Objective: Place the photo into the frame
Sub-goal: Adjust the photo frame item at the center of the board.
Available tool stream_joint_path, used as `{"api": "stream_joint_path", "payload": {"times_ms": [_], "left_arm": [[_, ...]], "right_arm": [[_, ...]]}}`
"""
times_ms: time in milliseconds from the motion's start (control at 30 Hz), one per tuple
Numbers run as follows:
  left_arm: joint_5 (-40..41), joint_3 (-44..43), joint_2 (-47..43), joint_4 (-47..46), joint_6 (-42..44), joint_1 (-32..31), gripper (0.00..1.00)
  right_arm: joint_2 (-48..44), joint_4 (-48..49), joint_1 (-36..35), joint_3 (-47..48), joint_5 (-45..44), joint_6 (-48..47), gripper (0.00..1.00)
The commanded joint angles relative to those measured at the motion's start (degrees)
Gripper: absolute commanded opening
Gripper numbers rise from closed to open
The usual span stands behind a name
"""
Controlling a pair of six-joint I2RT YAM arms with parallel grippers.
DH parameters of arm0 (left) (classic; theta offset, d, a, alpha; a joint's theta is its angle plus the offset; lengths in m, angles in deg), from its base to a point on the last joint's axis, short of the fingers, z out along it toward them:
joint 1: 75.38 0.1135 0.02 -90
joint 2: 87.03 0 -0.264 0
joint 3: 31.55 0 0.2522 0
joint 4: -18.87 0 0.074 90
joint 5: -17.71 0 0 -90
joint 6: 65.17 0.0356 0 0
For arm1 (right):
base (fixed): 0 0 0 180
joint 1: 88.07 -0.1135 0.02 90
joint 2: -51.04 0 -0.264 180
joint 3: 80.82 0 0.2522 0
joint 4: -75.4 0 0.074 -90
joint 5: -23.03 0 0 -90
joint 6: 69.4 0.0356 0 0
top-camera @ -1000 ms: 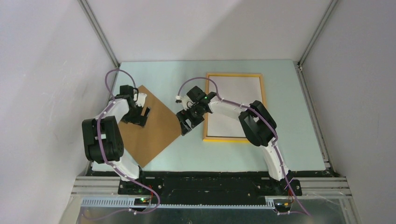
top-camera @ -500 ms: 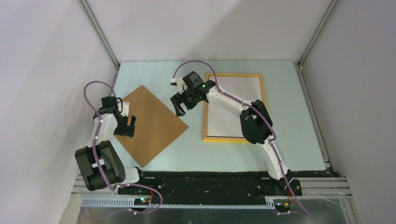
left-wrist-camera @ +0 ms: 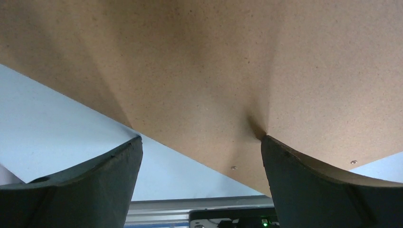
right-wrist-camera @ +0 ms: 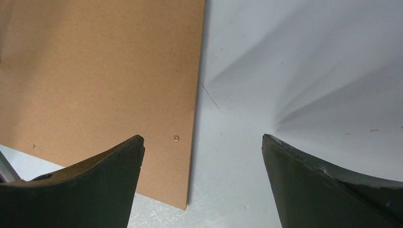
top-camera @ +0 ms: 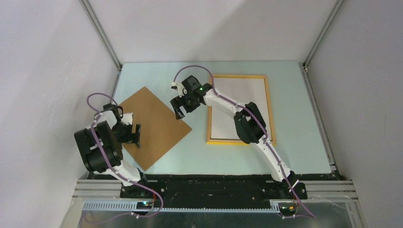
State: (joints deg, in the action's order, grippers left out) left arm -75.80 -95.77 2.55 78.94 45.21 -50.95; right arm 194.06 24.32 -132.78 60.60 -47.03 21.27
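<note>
The yellow frame [top-camera: 237, 76] lies flat on the right side of the blue table [top-camera: 304, 142]. A white sheet [top-camera: 248, 91] fills it; I cannot tell if that is the photo. The brown board [top-camera: 154, 124] lies to the left. The left gripper [top-camera: 134, 135] and right gripper [top-camera: 179, 108] hang over the board's edges, jaws wide apart, holding nothing.

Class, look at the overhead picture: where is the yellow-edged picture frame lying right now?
In the top view the frame lies flat on the right half of the table, just right of the brown backing board.
</note>
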Motion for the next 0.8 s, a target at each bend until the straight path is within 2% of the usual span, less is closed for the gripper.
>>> {"api": "stream_joint_path", "payload": {"times_ms": [0, 400, 600, 767], "left_arm": [[-4.5, -2.4, 4.2, 0.7, -0.3, 1.7, 0.99], [-8.3, -6.4, 7.8, 1.1, -0.6, 2.6, 0.98], [-9.1, -9.0, 9.5, 1.4, -1.5, 0.5, 0.98], [-9.0, -11.9, 10.7, 1.5, -2.7, -3.9, 0.98]], "right_arm": [[1.9, -1.5, 0.2, 2.7, 1.3, 1.9, 0.98], [3.4, -2.6, -0.9, 3.4, 6.2, 3.9, 0.96], [2.1, -2.2, -1.9, -1.1, 11.7, 6.6, 0.94], [-1.7, 0.2, -2.0, -8.1, 15.9, 8.3, 0.93]]}}
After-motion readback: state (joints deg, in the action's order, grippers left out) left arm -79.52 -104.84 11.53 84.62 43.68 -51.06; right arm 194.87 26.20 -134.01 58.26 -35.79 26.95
